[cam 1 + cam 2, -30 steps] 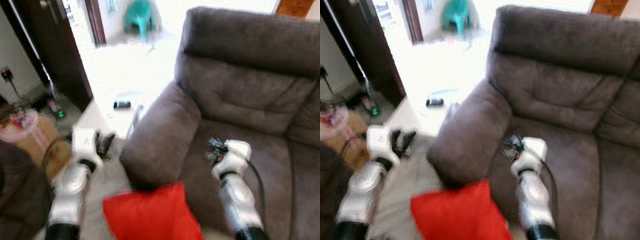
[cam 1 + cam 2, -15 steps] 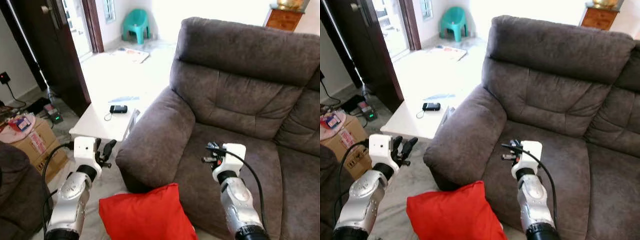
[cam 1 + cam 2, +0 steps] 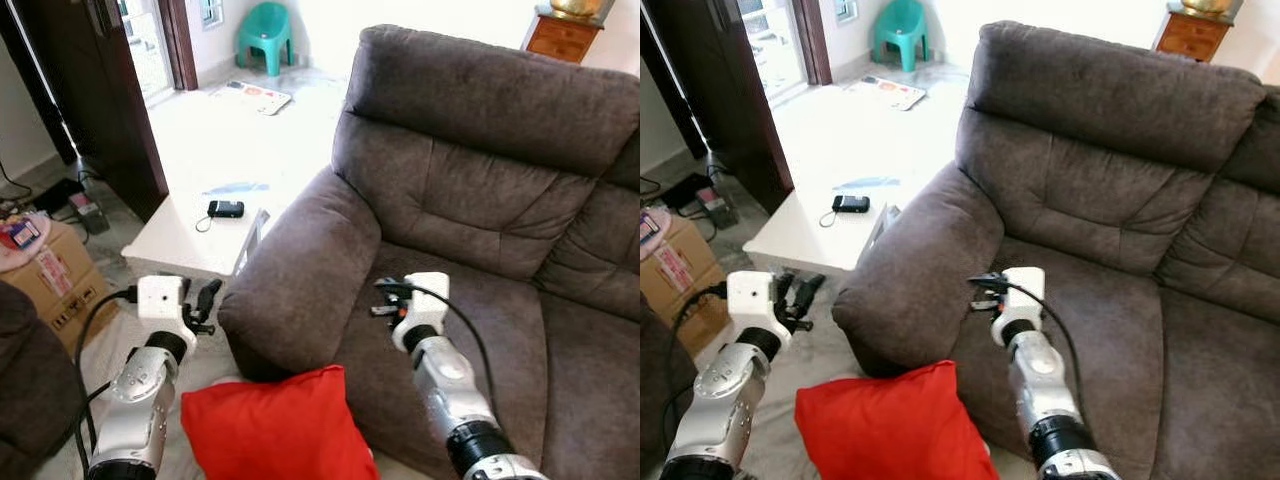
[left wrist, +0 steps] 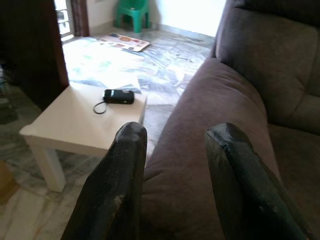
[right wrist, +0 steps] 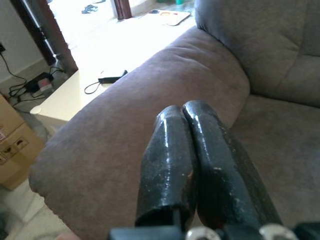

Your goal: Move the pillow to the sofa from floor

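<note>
No writing can be read anywhere; the print on the cardboard box (image 3: 55, 285), off to the outer side of the left gripper, is too small to make out.

Nearest the robot, the red pillow (image 3: 270, 430) lies on the floor below and between the two arms, against the foot of the brown sofa (image 3: 480, 200), behind both grippers and touched by neither.

The left gripper (image 3: 203, 303) hangs in the air above the floor, just outside the sofa's armrest (image 3: 300, 280). In the left wrist view its two black fingers (image 4: 117, 185) stand spread apart with nothing between them, pointing along the armrest.

The right gripper (image 3: 385, 297) hovers over the seat cushion (image 3: 500, 340), just inside the armrest. In the right wrist view its fingers (image 5: 170, 160) are pressed together, holding nothing.

Ahead of the left gripper stands a low white side table (image 3: 180, 240), close against the armrest, with a small black device and its cord (image 3: 225, 209) lying on top.

Farther ahead lie a flat printed sheet (image 3: 250, 96) on the pale floor and, beyond it, a teal plastic chair (image 3: 264, 30). A dark wooden door (image 3: 105, 90) rises to the outer side of the left gripper.
</note>
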{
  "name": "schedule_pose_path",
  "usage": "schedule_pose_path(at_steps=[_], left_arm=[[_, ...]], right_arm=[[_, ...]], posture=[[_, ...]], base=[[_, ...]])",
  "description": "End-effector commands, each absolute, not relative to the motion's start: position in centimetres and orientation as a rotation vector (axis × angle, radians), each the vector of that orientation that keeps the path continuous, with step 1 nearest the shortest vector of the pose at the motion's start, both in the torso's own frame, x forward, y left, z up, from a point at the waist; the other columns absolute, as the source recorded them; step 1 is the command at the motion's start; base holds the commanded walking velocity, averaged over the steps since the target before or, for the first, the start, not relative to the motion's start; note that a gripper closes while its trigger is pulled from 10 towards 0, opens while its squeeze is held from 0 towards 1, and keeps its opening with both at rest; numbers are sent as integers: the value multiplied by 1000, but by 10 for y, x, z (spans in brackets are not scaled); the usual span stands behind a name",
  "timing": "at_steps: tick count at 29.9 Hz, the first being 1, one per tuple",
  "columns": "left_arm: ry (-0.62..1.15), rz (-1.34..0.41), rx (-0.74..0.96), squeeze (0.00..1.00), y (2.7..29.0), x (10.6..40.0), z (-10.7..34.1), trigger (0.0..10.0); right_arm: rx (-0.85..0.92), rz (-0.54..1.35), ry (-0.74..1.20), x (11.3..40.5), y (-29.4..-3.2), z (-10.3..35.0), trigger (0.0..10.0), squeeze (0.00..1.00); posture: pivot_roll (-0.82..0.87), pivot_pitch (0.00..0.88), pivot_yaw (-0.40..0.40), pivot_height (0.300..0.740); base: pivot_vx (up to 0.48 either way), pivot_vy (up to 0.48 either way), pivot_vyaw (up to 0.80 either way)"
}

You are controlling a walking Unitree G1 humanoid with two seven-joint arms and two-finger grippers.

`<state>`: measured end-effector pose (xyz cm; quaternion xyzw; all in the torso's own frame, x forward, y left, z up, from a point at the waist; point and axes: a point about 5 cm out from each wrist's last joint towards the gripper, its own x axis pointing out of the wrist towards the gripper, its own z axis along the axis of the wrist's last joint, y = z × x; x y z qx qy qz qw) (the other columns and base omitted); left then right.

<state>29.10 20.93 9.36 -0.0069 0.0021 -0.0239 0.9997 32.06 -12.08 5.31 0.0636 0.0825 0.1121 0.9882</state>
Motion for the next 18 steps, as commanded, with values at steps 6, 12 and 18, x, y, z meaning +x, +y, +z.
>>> schedule_pose_path(at_steps=[6,12,18], left_arm=[[19,-31,-17,0,209,289,87,10000],[24,-45,-20,0,206,294,86,10000],[24,-60,-7,0,206,301,88,10000]], right_arm=[[103,210,192,317,-132,44,10000,0],[75,100,160,322,-164,50,10000,0],[84,61,134,320,-174,52,10000,0]], posture=[[183,0,-143,740],[124,0,-102,740],[112,0,-95,740]], base=[[0,0,0],[0,0,0],[0,0,0]])
